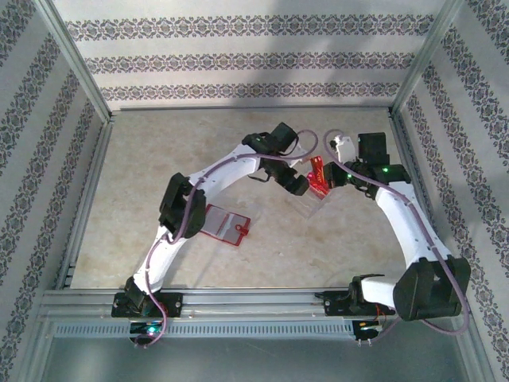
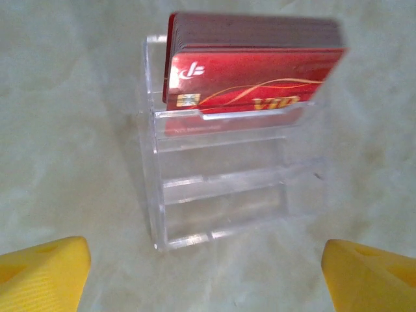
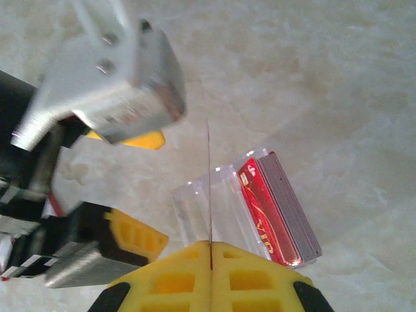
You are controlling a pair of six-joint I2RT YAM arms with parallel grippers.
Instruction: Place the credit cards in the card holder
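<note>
Soft, even light, faint shadows; close parts in wrist views blurred.

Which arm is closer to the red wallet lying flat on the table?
Left. The left arm has its elbow right beside the red wallet, on its left; the right arm stands well off to the wallet's right.

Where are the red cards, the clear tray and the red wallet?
red cards [image 2: 250, 77], left wrist view, front card's face.
clear tray [image 2: 221, 209], left wrist view, lower front wall.
red wallet [image 1: 226, 223], top external view, its middle.
</note>
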